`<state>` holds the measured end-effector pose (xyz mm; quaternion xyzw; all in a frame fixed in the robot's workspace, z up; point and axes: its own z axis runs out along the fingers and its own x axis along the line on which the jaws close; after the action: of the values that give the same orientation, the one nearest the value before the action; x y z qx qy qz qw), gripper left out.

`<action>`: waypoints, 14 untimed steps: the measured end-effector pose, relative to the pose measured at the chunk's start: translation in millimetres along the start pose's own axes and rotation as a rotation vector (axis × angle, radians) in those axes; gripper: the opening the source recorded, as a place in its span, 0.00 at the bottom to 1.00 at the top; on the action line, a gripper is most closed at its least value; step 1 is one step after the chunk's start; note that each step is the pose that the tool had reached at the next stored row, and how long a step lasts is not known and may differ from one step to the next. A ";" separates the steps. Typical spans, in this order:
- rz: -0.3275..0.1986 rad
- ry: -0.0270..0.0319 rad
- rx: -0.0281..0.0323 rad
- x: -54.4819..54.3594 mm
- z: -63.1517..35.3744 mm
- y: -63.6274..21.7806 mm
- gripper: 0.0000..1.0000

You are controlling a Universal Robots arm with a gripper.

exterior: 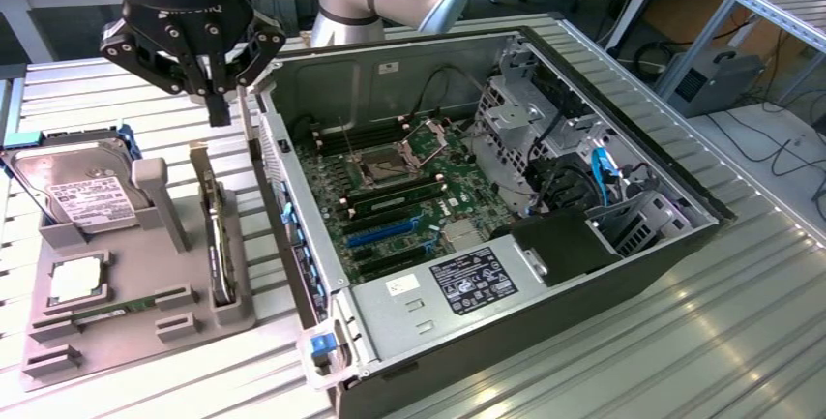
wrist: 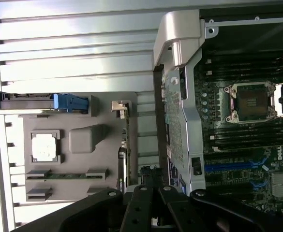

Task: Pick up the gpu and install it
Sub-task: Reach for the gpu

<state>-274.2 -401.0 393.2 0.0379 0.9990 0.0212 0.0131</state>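
Jaws together, nothing clamped between them; fingertips point straight down. The gpu is directly below the jaws and apart from them, with a clear gap between the fingertips and its top edge. It stands on its long edge in a slot of the grey holder, metal end bracket toward the jaws' end of the slot (card seen edge-on from the wrist, so the fan face cannot be made out). Other parts in the same holder, all lower than the jaws and on the far side of the gpu from the computer: a hard drive with a white label, leaning in blue side rails; a square processor chip lying flat in its recess; a narrow green memory stick standing on its long edge between two small posts. On the other side of the jaws, just beside them, lies the computer case, side panel off and open upward. Inside it the motherboard is exposed, with the processor socket and the blue and black card slots in sight. Holder and case both rest on the ribbed metal bench, the case edge close alongside the holder.
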 end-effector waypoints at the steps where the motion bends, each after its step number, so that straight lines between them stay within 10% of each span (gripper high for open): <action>1: 0.000 0.0000 0.0000 0.2 0.0 0.0 0.11; 14: 0.000 0.0000 0.0000 3.7 -0.1 -0.3 0.11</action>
<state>-277.9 -401.0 393.2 0.0379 0.9990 0.0212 0.0131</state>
